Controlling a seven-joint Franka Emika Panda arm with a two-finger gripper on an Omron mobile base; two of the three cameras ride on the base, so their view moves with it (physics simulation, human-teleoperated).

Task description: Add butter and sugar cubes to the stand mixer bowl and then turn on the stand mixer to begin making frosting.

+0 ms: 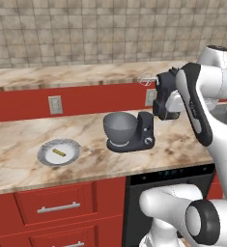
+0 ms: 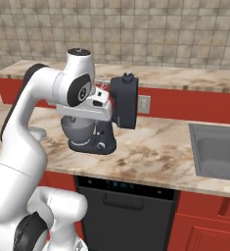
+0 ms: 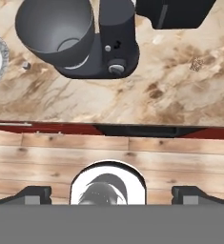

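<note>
The black stand mixer stands on the marble counter with its boxy head tilted up and the wire whisk raised. The grey stand mixer bowl sits on the mixer's base and looks hollow inside. The round knob faces the counter's front. The butter, a thin yellow stick, lies on a grey-rimmed plate left of the mixer. A tiny pale sugar cube rests on the counter between plate and bowl. My gripper hangs open and holds nothing, above the counter's front edge, in front of the mixer.
A sink is set into the counter at the right. A dishwasher and red drawers sit below the counter. Behind runs a raised ledge with wall outlets. Wooden floor lies below the hand.
</note>
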